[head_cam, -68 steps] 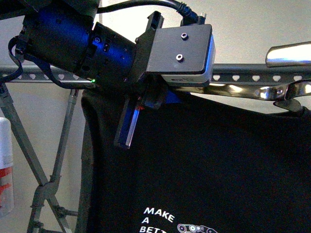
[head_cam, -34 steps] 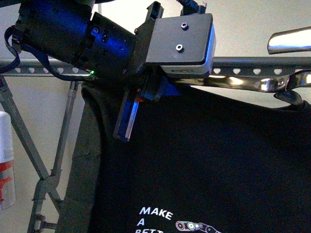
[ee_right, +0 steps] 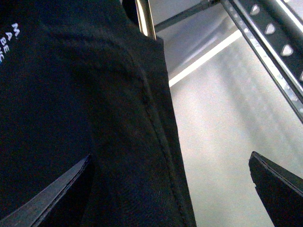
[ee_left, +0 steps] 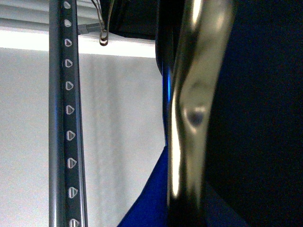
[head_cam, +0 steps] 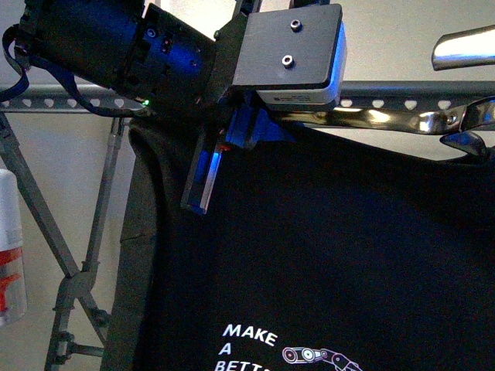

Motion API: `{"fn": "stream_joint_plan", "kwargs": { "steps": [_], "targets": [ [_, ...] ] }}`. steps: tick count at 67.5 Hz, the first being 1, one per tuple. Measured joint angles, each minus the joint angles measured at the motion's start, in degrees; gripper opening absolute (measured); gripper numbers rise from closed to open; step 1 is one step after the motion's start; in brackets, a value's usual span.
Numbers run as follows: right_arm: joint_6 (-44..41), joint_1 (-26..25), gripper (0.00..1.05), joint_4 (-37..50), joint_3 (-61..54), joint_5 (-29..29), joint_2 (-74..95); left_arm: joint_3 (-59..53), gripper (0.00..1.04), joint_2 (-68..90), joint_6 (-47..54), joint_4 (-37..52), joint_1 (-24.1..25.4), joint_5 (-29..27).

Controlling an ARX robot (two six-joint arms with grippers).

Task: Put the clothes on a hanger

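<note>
The black T-shirt (head_cam: pixel 325 247) with white "MAKE A BETTER" print hangs on the shiny wire coat hanger (head_cam: pixel 371 119). The hanger is held just below and in front of the grey rack rail (head_cam: pixel 402 99) with heart-shaped holes. My left gripper (head_cam: pixel 232 143) is shut on the wire coat hanger near the shirt's left shoulder. The left wrist view shows the hanger bar (ee_left: pixel 194 118) close up, the shirt (ee_left: pixel 255 118) and the rail (ee_left: pixel 66 118). My right gripper (ee_right: pixel 165 189) is open, out of the front view, its fingers (ee_right: pixel 277 182) either side of the shirt's edge (ee_right: pixel 94 118).
The rack's crossed legs (head_cam: pixel 77 270) stand at the left. A white bottle (head_cam: pixel 8 247) with a red band shows at the left edge. A shiny curved metal piece (head_cam: pixel 464 46) sits above the rail at the far right. The rail also shows in the right wrist view (ee_right: pixel 270 42).
The whole scene has shifted up a little in the front view. My left arm, the hanger and the shirt rose with it. The shirt's left edge has swung outward.
</note>
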Motion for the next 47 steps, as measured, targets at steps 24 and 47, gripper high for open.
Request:
{"fn": "stream_joint_plan", "kwargs": {
  "steps": [24,47],
  "targets": [
    [6.67,2.1,0.57,5.31,2.84,4.09,3.45,0.0,0.05,0.0,0.02,0.0,0.0,-0.09],
    [-0.81,2.27,0.11,0.44,3.41,3.82,2.75,0.11,0.05,0.0,-0.11,0.11,0.02,-0.09]
  ]
}}
